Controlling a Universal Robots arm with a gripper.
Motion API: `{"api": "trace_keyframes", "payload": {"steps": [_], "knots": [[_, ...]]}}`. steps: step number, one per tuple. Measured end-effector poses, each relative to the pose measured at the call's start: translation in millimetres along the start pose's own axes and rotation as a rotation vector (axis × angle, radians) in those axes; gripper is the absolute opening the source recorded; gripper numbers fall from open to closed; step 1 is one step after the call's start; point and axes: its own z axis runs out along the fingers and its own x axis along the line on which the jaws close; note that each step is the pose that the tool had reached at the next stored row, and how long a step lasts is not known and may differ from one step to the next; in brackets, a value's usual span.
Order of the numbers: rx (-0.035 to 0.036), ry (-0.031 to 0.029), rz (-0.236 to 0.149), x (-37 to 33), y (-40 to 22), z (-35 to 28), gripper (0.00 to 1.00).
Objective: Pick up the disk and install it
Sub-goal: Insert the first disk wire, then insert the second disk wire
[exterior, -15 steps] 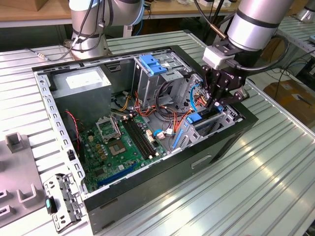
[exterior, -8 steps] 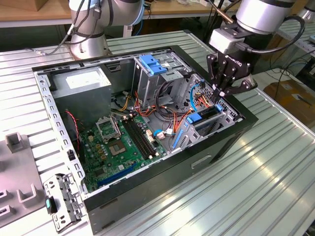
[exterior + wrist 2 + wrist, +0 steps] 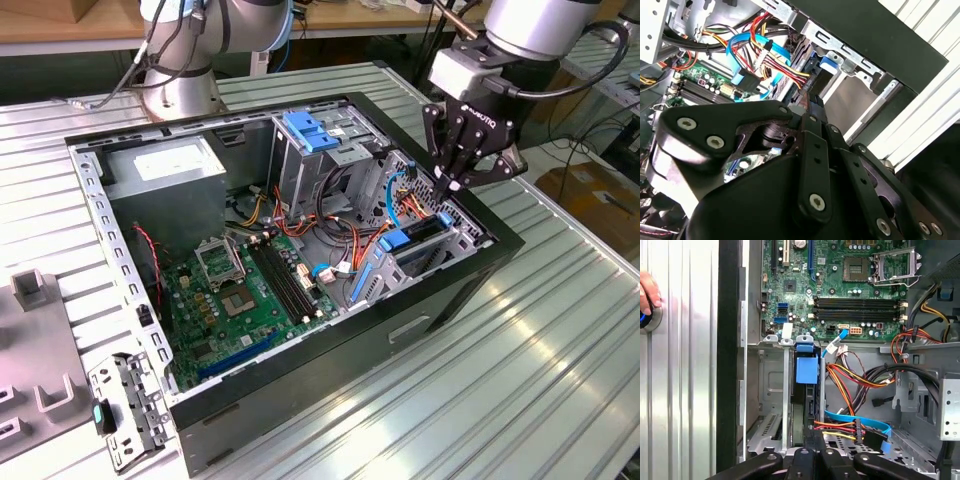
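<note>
As you scan the exterior view left to right, the motherboard (image 3: 240, 300) precedes the disk (image 3: 415, 242), seated upright in its drive bay (image 3: 445, 250); the gripper (image 3: 447, 186), fingers together and empty, hovers just above.

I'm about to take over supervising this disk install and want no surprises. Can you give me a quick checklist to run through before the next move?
1. Black gripper above the case's drive-bay corner: ok.
2. Gripper carrying nothing: ok, its fingers meet with nothing between them.
3. Dark disk with blue carrier frame standing in the grey metal bay: ok.
4. Disk fully seated: cannot tell.
5. Red, yellow and blue cables clear of the fingers: not ok, they lie close.
6. Person's hand away from the case: ok.
</note>
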Motion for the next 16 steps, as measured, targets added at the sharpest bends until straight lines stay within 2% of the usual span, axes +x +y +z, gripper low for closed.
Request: {"api": "trace_keyframes", "payload": {"steps": [4,9,10,12,13,16], "knots": [[0.0007,0.0000,0.000,0.4,-0.1,-8.5,0.11],[0.0013,0.0001,0.000,0.7,-0.2,-15.8,0.11],[0.0014,-0.0004,0.000,0.6,1.4,-15.9,0.11],[0.0013,-0.0036,0.000,0.5,11.5,-16.3,0.11],[0.0013,-0.0039,0.000,0.5,13.6,-16.3,0.11],[0.0013,-0.0041,0.000,-6.5,14.0,-16.6,0.11]]}}
